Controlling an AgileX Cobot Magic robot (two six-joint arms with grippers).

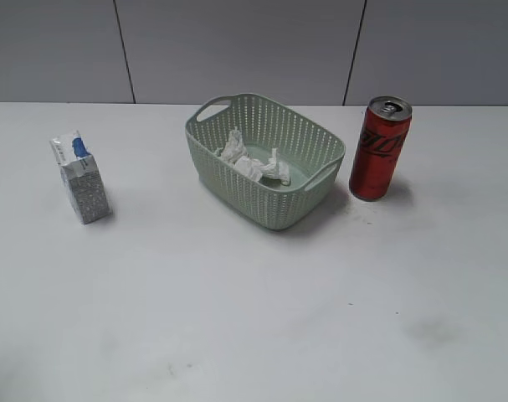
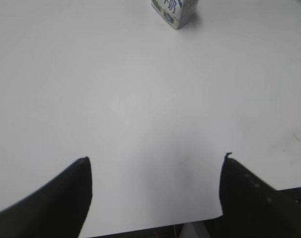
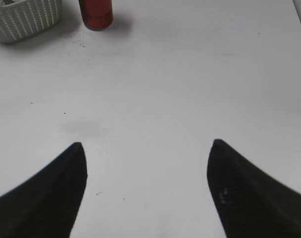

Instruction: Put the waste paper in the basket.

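The mint-green basket [image 1: 274, 203] stands at the middle back of the white table. Crumpled white waste paper [image 1: 252, 162] lies inside it. A corner of the basket also shows in the right wrist view [image 3: 21, 20]. My left gripper [image 2: 155, 161] is open and empty over bare table near the front edge. My right gripper [image 3: 146, 146] is open and empty over bare table, well short of the basket. Neither gripper shows in the exterior view.
A small white-and-blue carton [image 1: 81, 178] stands at the left; it also shows in the left wrist view [image 2: 174, 10]. A red can [image 1: 379, 149] stands right of the basket and shows in the right wrist view [image 3: 96, 14]. A grey wall runs behind the table.
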